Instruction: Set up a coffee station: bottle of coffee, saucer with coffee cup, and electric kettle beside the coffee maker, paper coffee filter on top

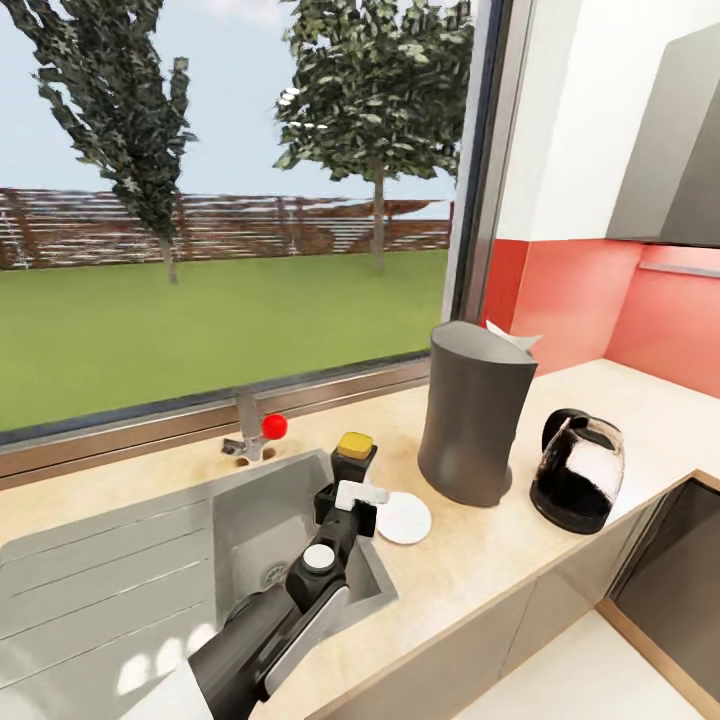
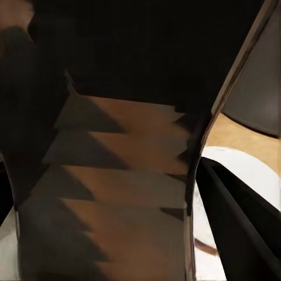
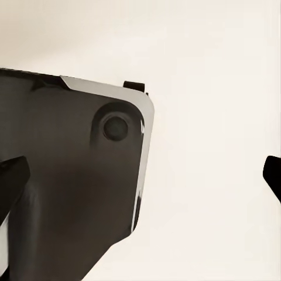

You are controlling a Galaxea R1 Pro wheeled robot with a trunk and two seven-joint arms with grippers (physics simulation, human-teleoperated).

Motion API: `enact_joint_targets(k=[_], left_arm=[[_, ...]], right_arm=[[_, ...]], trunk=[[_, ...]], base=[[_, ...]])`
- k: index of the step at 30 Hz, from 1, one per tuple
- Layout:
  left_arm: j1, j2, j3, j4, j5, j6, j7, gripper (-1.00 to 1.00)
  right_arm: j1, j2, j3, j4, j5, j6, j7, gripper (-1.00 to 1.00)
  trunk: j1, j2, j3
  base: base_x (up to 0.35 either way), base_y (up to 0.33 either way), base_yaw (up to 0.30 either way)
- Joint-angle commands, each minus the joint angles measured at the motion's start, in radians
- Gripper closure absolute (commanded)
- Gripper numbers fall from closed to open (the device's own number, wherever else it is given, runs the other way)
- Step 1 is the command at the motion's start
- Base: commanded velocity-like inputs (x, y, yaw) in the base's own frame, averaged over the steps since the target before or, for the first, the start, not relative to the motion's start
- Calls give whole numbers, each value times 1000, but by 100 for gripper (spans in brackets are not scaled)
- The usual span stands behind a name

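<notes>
Nearest the camera in the head view, the left arm reaches forward over the corner of the grey steel sink (image 1: 130, 590), and its black left gripper (image 1: 345, 495) is clamped around a dark brown bottle of coffee with a yellow cap (image 1: 354, 450). The left wrist view confirms the grip: the brown glass of the bottle sits right between the dark fingers (image 2: 240, 228), so the jaws are closed on it, about a bottle's width apart. The bottle stands upright at the sink's edge, over or just on the beige tabletop (image 1: 480, 560); whether its base already touches cannot be told.

Just beside it lies the small round white saucer (image 1: 404, 518), with no cup on it. Beyond that stands the tall dark grey coffee maker (image 1: 472, 415), a white paper coffee filter (image 1: 515, 342) poking from its top. To the side of the maker sits the black and glass electric kettle (image 1: 578, 470).

The step in hand looks like setting the bottle down next to the coffee maker. The next move calls for a bare spot near the maker, clear of the saucer, then a gentle lowering and release.

The right gripper's dark fingertips (image 3: 12, 181) stand wide apart, holding nothing, above a pale surface.
</notes>
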Motion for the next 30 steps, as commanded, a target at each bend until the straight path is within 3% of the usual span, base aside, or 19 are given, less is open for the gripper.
enact_joint_targets(k=[1, 15, 18, 27, 30], left_arm=[[-2, 0, -2, -1, 4, 3, 7, 100], [-1, 4, -2, -1, 4, -23, 7, 100], [1, 6, -2, 10, 3, -72, 8, 100], [-4, 10, 8, 64, 7, -80, 5, 100], [-16, 11, 11, 91, 9, -70, -60, 100]], right_arm=[[-1, 0, -7, 1, 9, -3, 4, -100], [-1, 0, -7, 1, 9, -4, 4, -100], [-1, 0, -7, 1, 9, -4, 4, -100], [-1, -1, -6, 0, 9, -4, 4, -100], [-1, -2, -6, 0, 9, -4, 4, -100]], trunk=[[1, -2, -2], [1, -2, -2], [1, -2, -2], [1, -2, -2], [1, -2, -2]], base=[[225, -224, 4], [248, -214, 1], [253, -62, 0], [26, -4, 0], [0, 0, 0]])
